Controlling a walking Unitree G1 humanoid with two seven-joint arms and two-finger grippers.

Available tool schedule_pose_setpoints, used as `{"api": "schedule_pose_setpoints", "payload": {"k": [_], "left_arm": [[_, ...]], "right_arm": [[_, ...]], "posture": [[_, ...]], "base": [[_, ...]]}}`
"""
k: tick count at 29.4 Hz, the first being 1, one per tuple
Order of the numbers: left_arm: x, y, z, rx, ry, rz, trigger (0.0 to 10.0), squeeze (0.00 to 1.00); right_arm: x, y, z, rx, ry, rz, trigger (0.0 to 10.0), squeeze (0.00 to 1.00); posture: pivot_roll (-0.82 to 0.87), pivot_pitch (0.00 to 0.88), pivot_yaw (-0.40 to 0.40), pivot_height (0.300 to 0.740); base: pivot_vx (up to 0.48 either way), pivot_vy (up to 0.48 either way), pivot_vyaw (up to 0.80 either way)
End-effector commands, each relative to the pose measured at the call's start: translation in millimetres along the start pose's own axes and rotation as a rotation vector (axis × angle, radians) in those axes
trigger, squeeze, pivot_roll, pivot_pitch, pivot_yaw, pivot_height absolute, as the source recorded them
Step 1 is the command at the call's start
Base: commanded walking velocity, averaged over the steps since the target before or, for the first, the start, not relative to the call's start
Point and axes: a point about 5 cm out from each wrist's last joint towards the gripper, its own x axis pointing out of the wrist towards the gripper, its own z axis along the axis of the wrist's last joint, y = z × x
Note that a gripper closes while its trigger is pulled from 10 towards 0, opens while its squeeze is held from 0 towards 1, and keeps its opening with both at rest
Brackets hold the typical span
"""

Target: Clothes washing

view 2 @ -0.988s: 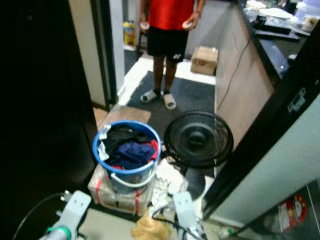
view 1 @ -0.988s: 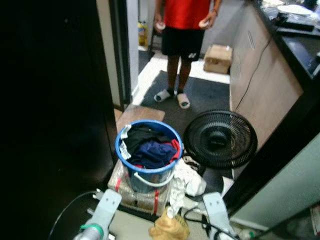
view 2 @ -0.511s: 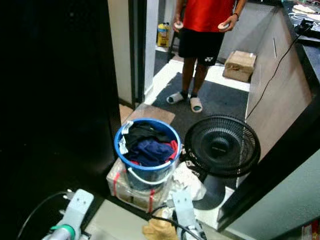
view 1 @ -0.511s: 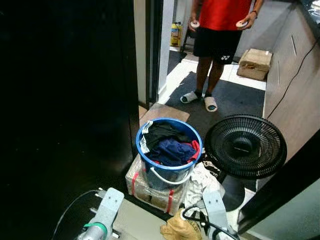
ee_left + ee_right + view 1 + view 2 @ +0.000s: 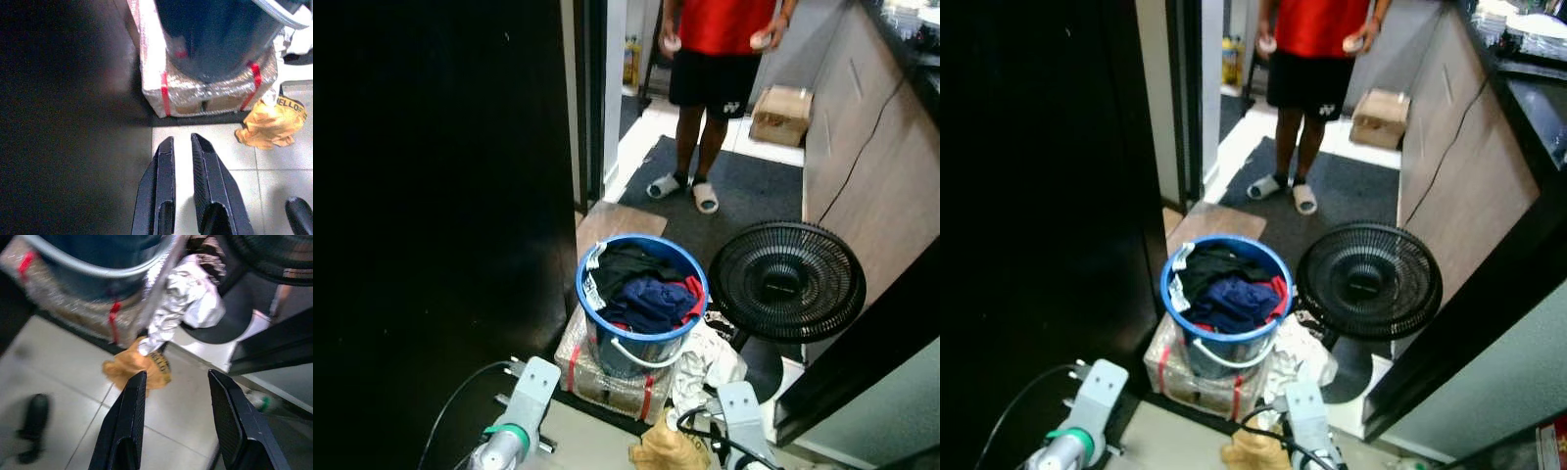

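A blue bucket [image 5: 580,294] stands on a foil-wrapped package with red straps [image 5: 599,375] on the floor ahead of me. It is full of dark, navy and red clothes [image 5: 646,297]. A white cloth [image 5: 707,354] lies against the package, and an orange cloth [image 5: 658,453] is crumpled on the tiles close by. My left gripper [image 5: 182,139] hangs low before the package [image 5: 205,90], slightly open with nothing in it. My right gripper [image 5: 177,377] hangs open above the orange cloth [image 5: 142,367] and holds nothing.
A black floor fan [image 5: 786,284] stands right of the bucket. A person [image 5: 720,59] in a red top and black shorts stands farther off on a dark mat, near a cardboard box [image 5: 781,115]. A dark wall [image 5: 440,196] rises on my left, a counter [image 5: 862,127] on my right.
The camera has swung, so the whole scene shifted sideways. The bucket, the cloths and the fan keep their places. Both arms still hang low.
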Motion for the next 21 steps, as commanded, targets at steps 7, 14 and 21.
{"api": "schedule_pose_setpoints", "payload": {"k": [7, 14, 21], "left_arm": [[-3.6, 3.6, -8.5, 0.006, 0.026, 0.007, 10.0, 0.0], [-3.5, 3.9, -9.2, 0.001, 0.034, 0.011, 10.0, 0.0], [-3.4, 2.7, -9.8, -0.005, 0.041, 0.001, 10.0, 0.0]], "right_arm": [[0.5, 6.1, 2.0, 0.003, -0.006, 0.018, 10.0, 0.0], [0.9, 6.3, 2.7, 0.0, -0.006, 0.019, 10.0, 0.0], [0.8, 5.8, 2.0, -0.008, -0.001, 0.02, 10.0, 0.0]], "posture": [[0.07, 0.0, 0.008, 0.74], [0.07, 0.0, 0.007, 0.74], [0.07, 0.0, 0.006, 0.74]], "base": [[0.405, 0.256, 0.0], [0.164, 0.112, 0.0], [0.0, 0.0, 0.0]]}}
